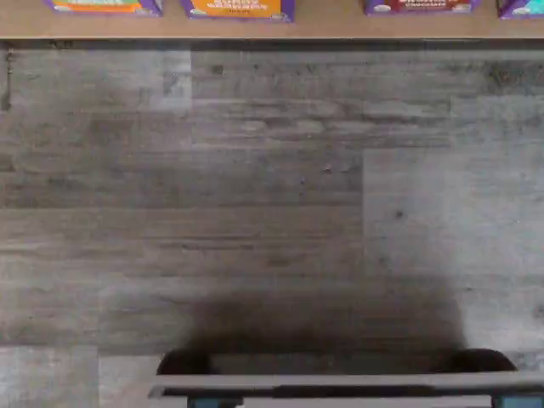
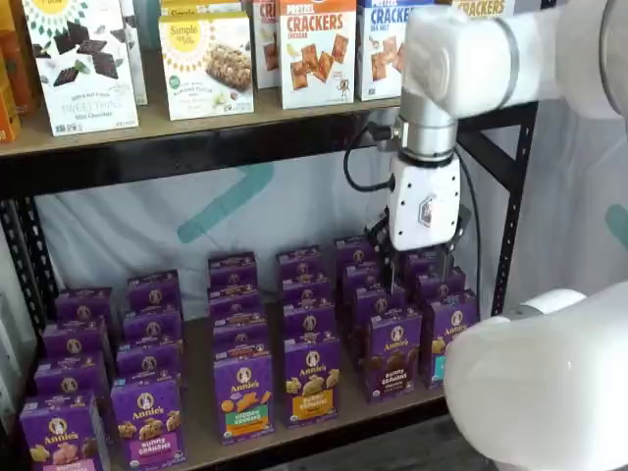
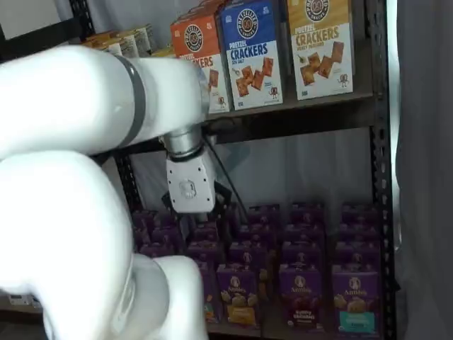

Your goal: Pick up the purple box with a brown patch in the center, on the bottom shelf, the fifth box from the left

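Observation:
The purple box (image 2: 392, 351) with brown bunny cookies and a brown band stands upright in the front row of the bottom shelf (image 2: 199, 432). It also shows in a shelf view (image 3: 301, 295), between a yellow-patch box (image 3: 241, 294) and a teal-patch box (image 3: 357, 299). My gripper (image 2: 420, 270) hangs from its white body in front of the rack. It is in front of the purple box and apart from it. Its two black fingers show a gap with nothing between them. In a shelf view only the gripper's white body (image 3: 190, 185) is plain.
Rows of purple Annie's boxes fill the bottom shelf, among them an orange-patch box (image 2: 243, 394). Cracker boxes (image 2: 317, 51) stand on the upper board. A black rack post (image 2: 512, 196) rises beside the arm. The wrist view shows grey plank floor (image 1: 272, 195) and the shelf board's edge (image 1: 255, 30).

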Robot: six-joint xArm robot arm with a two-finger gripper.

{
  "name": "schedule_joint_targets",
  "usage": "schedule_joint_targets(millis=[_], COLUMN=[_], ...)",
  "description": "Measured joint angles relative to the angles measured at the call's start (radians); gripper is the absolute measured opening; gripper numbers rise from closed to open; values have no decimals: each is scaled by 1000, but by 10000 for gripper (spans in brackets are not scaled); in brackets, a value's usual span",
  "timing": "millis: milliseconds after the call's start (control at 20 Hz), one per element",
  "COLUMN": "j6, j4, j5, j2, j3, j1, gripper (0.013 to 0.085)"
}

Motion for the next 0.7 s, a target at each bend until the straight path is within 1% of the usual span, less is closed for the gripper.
schedule_joint_targets(millis=[100, 200, 300, 500, 700], j6=[9, 30, 41, 47, 63], j4=[-8, -31, -41, -39, -56], j5=[-48, -85, -122, -212, -301], j2=[11, 26, 47, 82, 140], j3=[26, 44, 61, 98, 123], j1=[6, 18, 24, 28, 33], gripper=[850, 850, 850, 850, 850])
